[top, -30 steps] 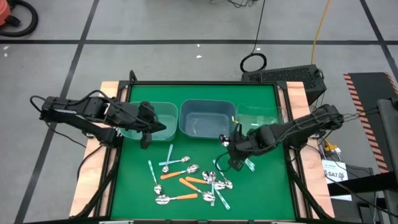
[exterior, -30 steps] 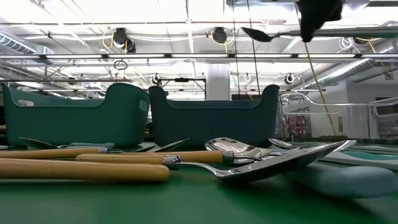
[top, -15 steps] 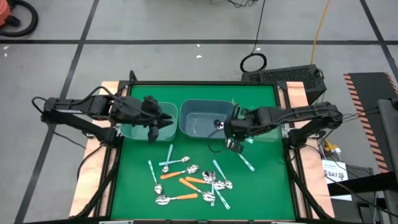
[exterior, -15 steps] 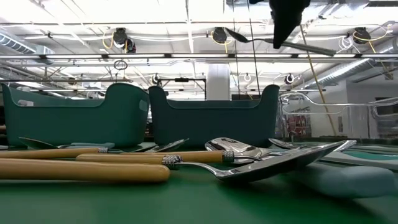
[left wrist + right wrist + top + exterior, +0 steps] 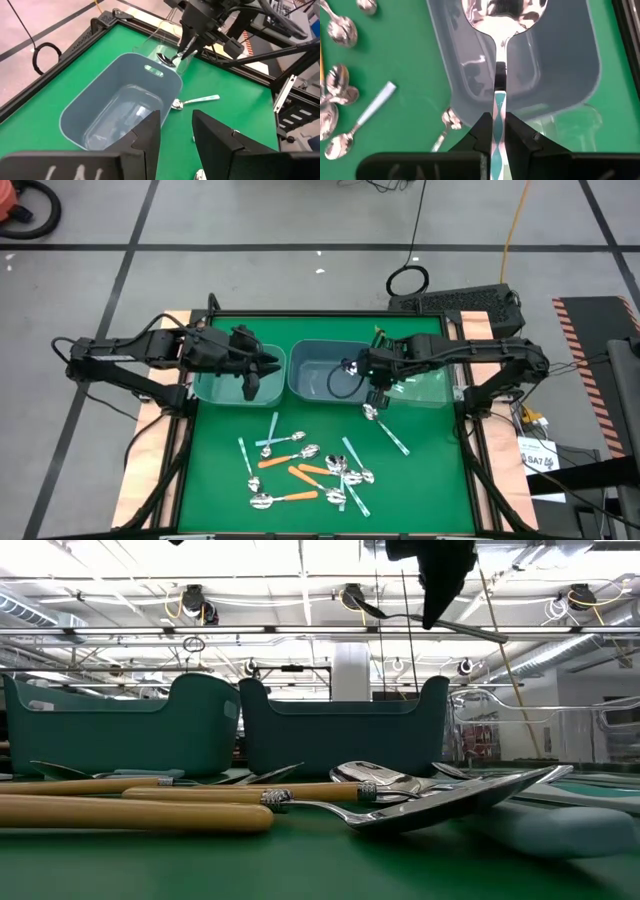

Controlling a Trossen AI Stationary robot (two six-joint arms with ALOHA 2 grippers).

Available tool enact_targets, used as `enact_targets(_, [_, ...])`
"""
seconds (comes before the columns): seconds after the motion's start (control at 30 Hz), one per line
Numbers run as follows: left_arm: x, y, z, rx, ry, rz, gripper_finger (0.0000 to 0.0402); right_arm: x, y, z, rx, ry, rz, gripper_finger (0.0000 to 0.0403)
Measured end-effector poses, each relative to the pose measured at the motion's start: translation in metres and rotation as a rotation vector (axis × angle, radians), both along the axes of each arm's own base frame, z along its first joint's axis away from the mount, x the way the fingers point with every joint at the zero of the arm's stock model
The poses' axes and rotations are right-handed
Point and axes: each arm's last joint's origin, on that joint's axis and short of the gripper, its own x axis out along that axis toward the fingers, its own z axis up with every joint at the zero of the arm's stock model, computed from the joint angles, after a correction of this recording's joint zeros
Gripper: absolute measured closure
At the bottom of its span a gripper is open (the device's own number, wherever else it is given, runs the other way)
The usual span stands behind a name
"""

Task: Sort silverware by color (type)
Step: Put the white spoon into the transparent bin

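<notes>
My right gripper [image 5: 373,383] is shut on a spoon with a teal-and-white handle. The spoon's metal bowl [image 5: 502,12] hangs over the right part of the middle blue-grey bin [image 5: 318,350]. My left gripper [image 5: 172,135] stands open with nothing between its fingers, above the left bin [image 5: 270,355]. The rest of the silverware [image 5: 310,472], with orange, light blue and teal handles, lies in a loose pile on the green mat near the front. One light blue spoon [image 5: 385,430] lies apart, just in front of the middle bin. My right gripper pinches the spoon's patterned handle [image 5: 499,112] between its two fingers, a little behind the metal neck. The fingers come steeply from above and lie across the handle. The spoon [image 5: 400,617] is lifted clear and nearly level, its bowl toward the table's left.
A clear bin [image 5: 428,385] stands to the right of the middle bin, under my right arm. The three bins line the far half of the mat. Bare green mat lies between the bins and the pile.
My right gripper has carried the spoon up and toward the far edge, from above the pile's right side to the middle bin, rolling its wrist as it went. My left gripper has shifted slightly toward the middle bin.
</notes>
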Motion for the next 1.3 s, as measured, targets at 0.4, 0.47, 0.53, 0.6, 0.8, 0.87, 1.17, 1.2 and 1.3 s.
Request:
enact_targets(0.4, [0.0,-0.001,0.0,-0.029,-0.003,-0.007,0.0282,0.002,0.0,0.023,0.037,-0.102,-0.122,0.038])
enact_targets(0.47, [0.0,-0.001,0.0,-0.029,-0.003,-0.008,0.0282,0.0,0.0,0.023,0.042,-0.088,-0.141,0.038])
enact_targets(0.53, [0.0,-0.001,0.0,-0.032,-0.002,-0.012,0.0282,-0.002,0.0,0.022,0.049,-0.067,-0.15,0.038])
enact_targets(0.6, [0.0,-0.001,0.0,-0.049,0.0,-0.024,0.0282,-0.003,0.0,0.022,0.053,-0.062,-0.157,0.038])
enact_targets(0.8, [-0.001,-0.007,-0.002,-0.096,0.014,-0.043,0.0282,-0.003,0.001,0.031,0.078,-0.087,-0.148,0.038])
enact_targets(0.87, [-0.002,-0.009,-0.002,-0.092,0.021,-0.054,0.0282,-0.003,0.001,0.032,0.076,-0.091,-0.146,0.038])
enact_targets(1.17, [-0.003,-0.02,-0.007,-0.119,0.07,-0.137,0.0282,-0.027,0.0,0.027,0.017,0.178,-0.112,0.038])
enact_targets(1.2, [-0.004,-0.021,-0.008,-0.125,0.087,-0.141,0.0282,-0.03,0.0,0.028,0.011,0.198,-0.102,0.038])
enact_targets(1.3, [-0.007,-0.025,-0.013,-0.133,0.149,-0.146,0.0282,-0.035,-0.002,0.034,-0.013,0.157,-0.054,0.038])
